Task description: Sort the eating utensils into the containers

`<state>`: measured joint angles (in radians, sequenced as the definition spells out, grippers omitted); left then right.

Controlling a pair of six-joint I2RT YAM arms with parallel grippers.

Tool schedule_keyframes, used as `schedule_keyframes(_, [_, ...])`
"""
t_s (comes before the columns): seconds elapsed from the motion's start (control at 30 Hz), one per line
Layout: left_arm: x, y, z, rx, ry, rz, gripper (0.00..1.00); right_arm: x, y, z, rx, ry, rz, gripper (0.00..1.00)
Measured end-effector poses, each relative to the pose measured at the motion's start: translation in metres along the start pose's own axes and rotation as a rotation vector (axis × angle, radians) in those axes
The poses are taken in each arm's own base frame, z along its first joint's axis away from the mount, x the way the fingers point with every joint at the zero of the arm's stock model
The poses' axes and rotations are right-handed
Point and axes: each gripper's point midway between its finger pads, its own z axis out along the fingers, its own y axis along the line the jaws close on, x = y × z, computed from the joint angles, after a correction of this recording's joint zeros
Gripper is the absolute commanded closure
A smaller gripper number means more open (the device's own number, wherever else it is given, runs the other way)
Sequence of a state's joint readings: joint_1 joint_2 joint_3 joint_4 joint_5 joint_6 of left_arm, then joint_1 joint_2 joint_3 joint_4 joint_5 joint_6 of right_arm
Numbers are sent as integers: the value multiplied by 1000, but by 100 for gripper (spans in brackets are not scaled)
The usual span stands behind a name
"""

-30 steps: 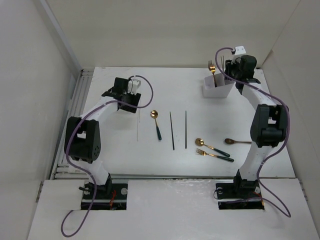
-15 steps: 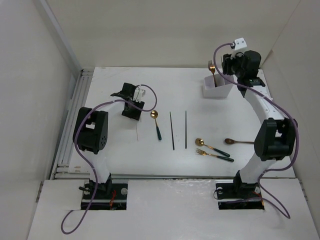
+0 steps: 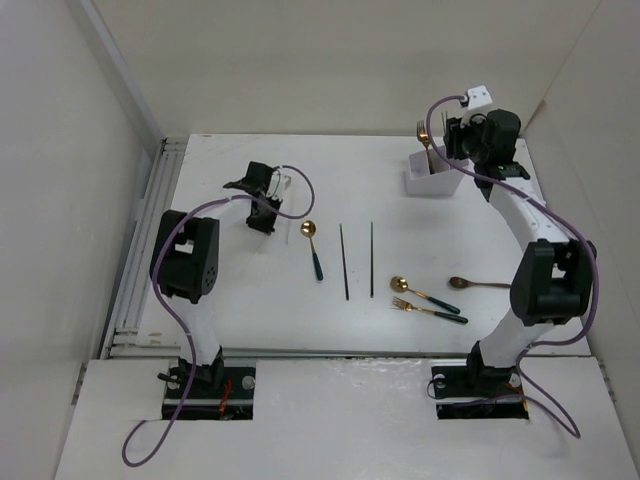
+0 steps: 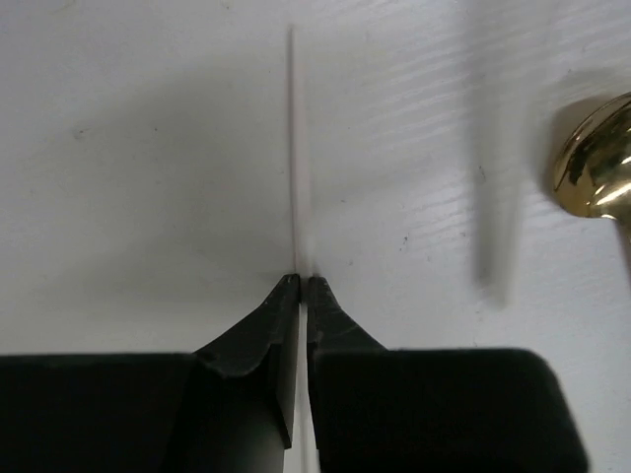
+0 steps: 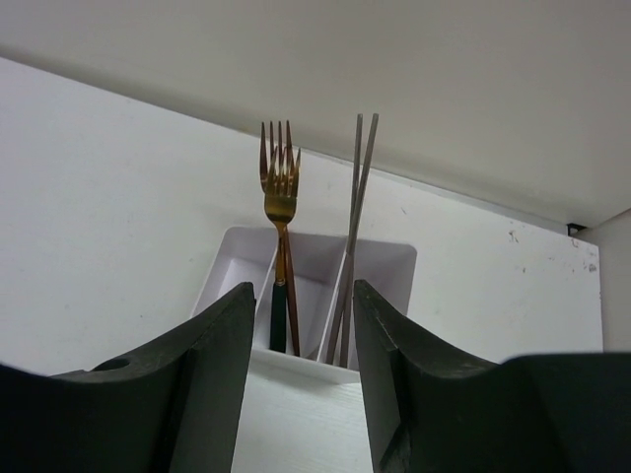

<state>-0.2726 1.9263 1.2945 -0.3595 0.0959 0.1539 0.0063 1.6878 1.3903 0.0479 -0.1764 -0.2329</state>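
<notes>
My left gripper (image 4: 301,281) (image 3: 262,216) is down at the table, shut partway along a thin pale chopstick (image 4: 294,148) that lies flat and runs away from the fingertips. A gold spoon (image 4: 596,163) (image 3: 312,245) with a dark green handle lies just to its right. My right gripper (image 5: 301,288) (image 3: 452,140) hangs open and holds nothing, just above and behind the white container (image 5: 237,256) (image 3: 437,183). Gold forks (image 5: 279,187) (image 3: 424,135) stand in one compartment and silver chopsticks (image 5: 360,177) in another.
Two dark chopsticks (image 3: 345,260) (image 3: 372,258) lie side by side mid-table. Nearer on the right lie a gold spoon (image 3: 420,292), a gold fork (image 3: 430,310) and a brown spoon (image 3: 478,283). Walls close in the table at the back and both sides.
My left gripper has moved down to the thin chopstick and closed on it. My right gripper has drawn back a little from the container, staying open.
</notes>
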Motion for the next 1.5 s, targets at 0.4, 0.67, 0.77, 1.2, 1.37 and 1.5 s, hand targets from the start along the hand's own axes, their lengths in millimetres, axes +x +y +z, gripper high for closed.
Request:
schedule_keyframes(0.4, [-7, 15, -1, 0, -10, -54, 100, -44, 30, -26, -62, -101, -89, 50])
schedule_keyframes(0.67, [-39, 18, -31, 49, -80, -70, 100, -44, 84, -30, -242, -126, -130, 50])
schedule_keyframes(0.77, [-67, 7, -58, 111, -164, -56, 100, -43, 102, -33, -328, -137, -134, 43])
schedule_keyframes(1.2, [-186, -57, -265, 415, -731, 71, 100, -78, 322, -75, -1056, -276, -54, 28])
schedule_keyframes(1.37, [-190, -84, -294, 511, -797, 116, 100, -98, 357, -79, -1184, -347, 140, 27])
schedule_keyframes(1.5, [-191, -98, -302, 559, -815, 133, 100, -115, 368, -82, -1253, -421, 287, 30])
